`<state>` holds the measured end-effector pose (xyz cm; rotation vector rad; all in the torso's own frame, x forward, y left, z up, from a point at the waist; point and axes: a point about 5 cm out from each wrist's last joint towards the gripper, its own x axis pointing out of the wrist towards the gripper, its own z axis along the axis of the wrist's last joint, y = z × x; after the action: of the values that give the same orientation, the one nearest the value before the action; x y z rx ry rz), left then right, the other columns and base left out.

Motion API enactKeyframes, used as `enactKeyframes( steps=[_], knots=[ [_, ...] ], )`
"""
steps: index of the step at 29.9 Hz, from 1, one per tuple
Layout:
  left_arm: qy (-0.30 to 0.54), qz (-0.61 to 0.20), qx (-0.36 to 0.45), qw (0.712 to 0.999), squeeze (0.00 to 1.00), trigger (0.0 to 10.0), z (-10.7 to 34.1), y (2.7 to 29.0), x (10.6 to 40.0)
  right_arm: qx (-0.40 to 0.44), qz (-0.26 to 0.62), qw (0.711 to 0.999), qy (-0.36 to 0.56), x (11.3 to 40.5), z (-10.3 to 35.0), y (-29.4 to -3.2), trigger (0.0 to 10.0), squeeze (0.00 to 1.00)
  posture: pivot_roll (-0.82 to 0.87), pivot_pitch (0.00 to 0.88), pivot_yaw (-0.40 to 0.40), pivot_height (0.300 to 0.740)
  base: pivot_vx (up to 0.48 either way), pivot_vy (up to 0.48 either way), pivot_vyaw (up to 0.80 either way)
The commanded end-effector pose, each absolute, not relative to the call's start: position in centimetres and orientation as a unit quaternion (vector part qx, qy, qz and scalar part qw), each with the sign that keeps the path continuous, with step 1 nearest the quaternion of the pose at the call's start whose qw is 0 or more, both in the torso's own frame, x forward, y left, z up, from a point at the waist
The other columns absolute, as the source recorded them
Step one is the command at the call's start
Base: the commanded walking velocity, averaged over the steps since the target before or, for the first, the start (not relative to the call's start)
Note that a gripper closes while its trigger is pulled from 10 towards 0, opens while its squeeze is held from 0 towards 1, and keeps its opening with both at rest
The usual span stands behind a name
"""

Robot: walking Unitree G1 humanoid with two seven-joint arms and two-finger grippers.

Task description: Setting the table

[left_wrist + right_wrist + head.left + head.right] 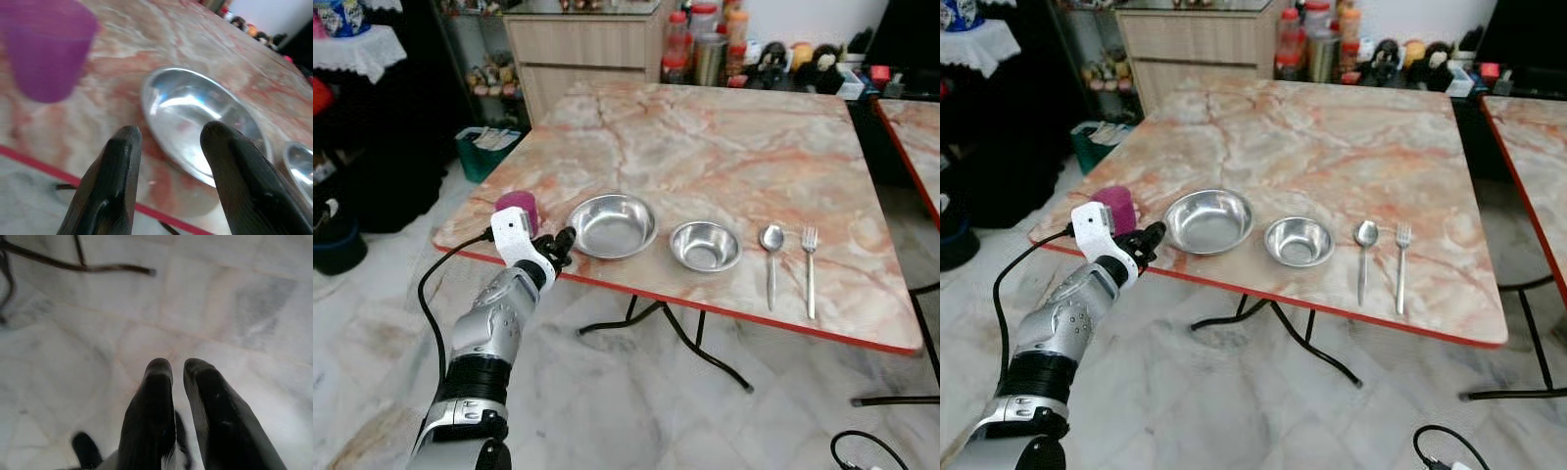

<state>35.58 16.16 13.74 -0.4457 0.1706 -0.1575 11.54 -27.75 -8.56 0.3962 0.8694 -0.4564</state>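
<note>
Left wrist view: left gripper (166, 134), fingers parted and empty, hovers between purple cup (46, 49) and large steel bowl (200, 122).

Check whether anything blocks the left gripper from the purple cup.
Nothing visible does. The left gripper hovers at the table's near edge, jaws open, between the cup and the large bowl. The cup stands just to its left, apart from the bowl, with bare tabletop between.

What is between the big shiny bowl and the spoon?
The small steel bowl sits between the big bowl and the spoon, all in a row near the table's front edge, shown in both eye views.
</note>
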Motion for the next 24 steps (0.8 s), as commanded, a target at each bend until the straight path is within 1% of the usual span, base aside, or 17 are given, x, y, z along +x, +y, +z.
enactKeyframes(
  steps=[1, 3, 17, 22, 24],
  knots=[
    [0.062, -0.097, -0.197, 0.974, 0.0, 10.0, 14.72, 15.89, 35.6, 0.197, -0.232, 0.857, 0.415, 10.97, -8.65, -28.01, 10.0, 0.0, 0.11, 0.002, 0.027, 0.74, 0.0, 0.0, -0.65],
    [0.061, -0.098, -0.197, 0.974, 0.0, 10.0, 14.8, 15.86, 35.61, 0.197, -0.232, 0.857, 0.415, 10.97, -8.65, -28.0, 10.0, 0.0, 0.1, 0.001, 0.028, 0.74, 0.0, 0.0, -0.77],
    [0.057, -0.106, -0.194, 0.974, 0.0, 10.0, 15.02, 15.69, 35.63, 0.193, -0.233, 0.859, 0.412, 10.98, -8.61, -28.04, 10.0, 0.0, 0.1, 0.0, 0.031, 0.74, 0.0, 0.0, 0.0],
    [0.056, -0.107, -0.194, 0.973, 0.0, 10.0, 15.08, 15.73, 35.67, 0.2, -0.235, 0.858, 0.411, 10.95, -8.65, -27.98, 10.0, 0.0, 0.11, 0.0, 0.031, 0.74, 0.0, 0.37, -0.69],
    [0.056, -0.108, -0.194, 0.973, 0.0, 10.0, 15.13, 15.73, 35.69, 0.198, -0.234, 0.86, 0.409, 10.99, -8.62, -27.99, 10.0, 0.0, 0.1, 0.0, 0.032, 0.74, 0.0, 0.371, 0.0]
  ],
)
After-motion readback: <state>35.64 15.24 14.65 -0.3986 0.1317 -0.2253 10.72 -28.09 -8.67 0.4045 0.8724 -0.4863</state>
